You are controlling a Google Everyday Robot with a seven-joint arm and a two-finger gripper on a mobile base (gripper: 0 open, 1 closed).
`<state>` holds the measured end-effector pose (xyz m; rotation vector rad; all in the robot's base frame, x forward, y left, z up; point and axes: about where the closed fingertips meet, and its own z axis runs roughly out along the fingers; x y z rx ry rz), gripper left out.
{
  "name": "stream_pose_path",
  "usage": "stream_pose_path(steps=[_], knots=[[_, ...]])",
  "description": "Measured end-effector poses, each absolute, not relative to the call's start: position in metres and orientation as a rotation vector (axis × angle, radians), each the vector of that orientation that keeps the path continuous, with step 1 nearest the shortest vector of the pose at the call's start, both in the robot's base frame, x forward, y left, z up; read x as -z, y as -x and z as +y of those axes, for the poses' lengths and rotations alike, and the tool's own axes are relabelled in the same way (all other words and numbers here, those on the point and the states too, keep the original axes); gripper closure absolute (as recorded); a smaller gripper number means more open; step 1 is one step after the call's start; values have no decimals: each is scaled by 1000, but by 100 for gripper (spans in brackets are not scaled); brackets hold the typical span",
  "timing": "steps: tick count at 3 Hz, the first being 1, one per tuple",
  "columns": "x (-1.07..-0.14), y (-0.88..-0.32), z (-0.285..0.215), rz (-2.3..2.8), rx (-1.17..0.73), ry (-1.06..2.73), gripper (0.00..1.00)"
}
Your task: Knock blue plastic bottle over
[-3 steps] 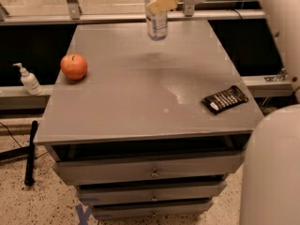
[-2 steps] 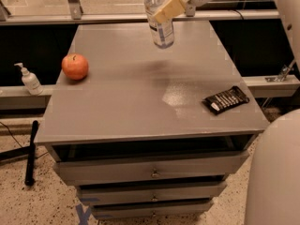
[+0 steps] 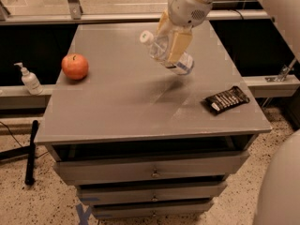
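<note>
- one blue plastic bottle (image 3: 155, 48), white cap pointing left, steeply tilted over the rear middle of the grey table (image 3: 117, 111); its base seemingly off the surface.
- one gripper (image 3: 171, 50), reaching down from the upper edge, tan fingers clamped around the bottle's body.
- one apple (image 3: 75, 66), table's left side, well apart from the bottle.
- one dark wrapped bar (image 3: 227, 100), near the right edge.
- one white pump bottle (image 3: 29, 78), on the ledge left of the table.

Bare tabletop (image 3: 122, 109) between apple (image 3: 75, 66) and end effector (image 3: 170, 49)

High camera (perhaps head-mounted) looks down at tabletop (image 3: 117, 111), gripper (image 3: 171, 47) upper-centre.
</note>
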<state>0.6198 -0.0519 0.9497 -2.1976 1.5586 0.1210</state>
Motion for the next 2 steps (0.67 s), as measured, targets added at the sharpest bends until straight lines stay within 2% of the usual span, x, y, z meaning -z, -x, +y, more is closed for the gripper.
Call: stream_pose_path(steps=[2], knots=[[-889,-568,-40,1371,119,2715,100]])
